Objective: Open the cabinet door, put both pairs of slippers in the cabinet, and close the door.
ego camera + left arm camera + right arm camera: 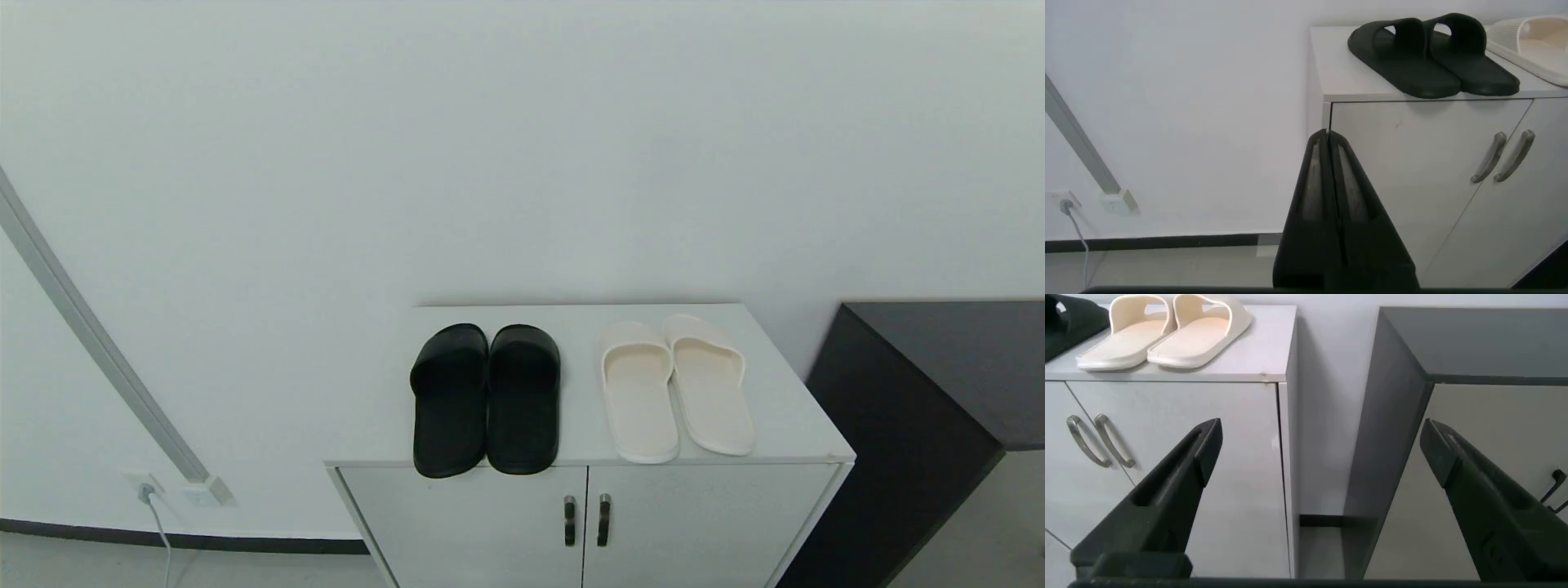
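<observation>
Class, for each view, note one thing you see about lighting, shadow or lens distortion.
Head view: the dark baseboard bows slightly, likely lens distortion; light is soft, with a faint shadow behind the cabinet. Left wrist view: no glare on the black slippers. Right wrist view: the gap beside the dark unit darkens toward the floor.

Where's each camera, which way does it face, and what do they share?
Head view: on the head, looking forward and down at the cabinet top, black slippers and cream slippers.
Left wrist view: on the left wrist, facing the cabinet front; left gripper shows, fingers shut.
Right wrist view: on the right wrist, facing the cabinet's right edge and a dark cabinet; right gripper shows, fingers open.
Shared: all see the door handles.
</observation>
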Motion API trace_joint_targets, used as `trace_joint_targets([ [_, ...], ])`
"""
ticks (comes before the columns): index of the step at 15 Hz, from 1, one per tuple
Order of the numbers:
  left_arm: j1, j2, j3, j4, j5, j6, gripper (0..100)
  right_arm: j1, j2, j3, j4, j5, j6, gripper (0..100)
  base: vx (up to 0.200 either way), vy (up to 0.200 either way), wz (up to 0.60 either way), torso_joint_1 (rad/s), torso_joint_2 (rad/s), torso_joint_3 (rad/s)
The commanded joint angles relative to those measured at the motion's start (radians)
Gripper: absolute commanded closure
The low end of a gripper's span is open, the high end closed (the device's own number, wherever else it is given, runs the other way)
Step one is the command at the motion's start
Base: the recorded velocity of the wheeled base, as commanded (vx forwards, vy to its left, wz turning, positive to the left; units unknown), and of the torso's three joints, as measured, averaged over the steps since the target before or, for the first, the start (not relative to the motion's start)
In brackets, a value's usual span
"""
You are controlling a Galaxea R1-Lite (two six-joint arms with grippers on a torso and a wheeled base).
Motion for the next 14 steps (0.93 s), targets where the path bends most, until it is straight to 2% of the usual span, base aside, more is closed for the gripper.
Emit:
trace_joint_targets([
  [1, 0.0, 0.0, 0.0, 0.0, 0.0, 0.0, 100, 0.0, 0.001, 0.0, 0.0, 0.001, 0.002, 0, 0.0, 0.0, 0.0, 0.0, 0.0, 0.0],
  [5, 0.0, 0.0, 0.0, 0.0, 0.0, 0.0, 100, 0.0, 0.001, -0.003, -0.003, -0.004, -0.039, 0, 0.0, 0.0, 0.0, 0.0, 0.0, 0.0],
  [11, 0.0, 0.0, 0.0, 0.001, -0.001, 0.0, 100, -0.001, 0.003, -0.012, -0.028, -0.008, -0.033, 0, 0.0, 0.0, 0.0, 0.0, 0.0, 0.0],
  [13, 0.0, 0.003, 0.0, 0.001, -0.003, 0.002, 100, 0.028, 0.221, -0.339, -0.011, -0.008, 0.142, 0, 0.0, 0.0, 0.0, 0.0, 0.0, 0.0],
  [14, 0.0, 0.0, 0.0, 0.001, -0.001, 0.003, 100, 0.034, 0.317, -0.39, 0.001, 0.007, 0.119, 0, 0.0, 0.0, 0.0, 0.0, 0.0, 0.0],
])
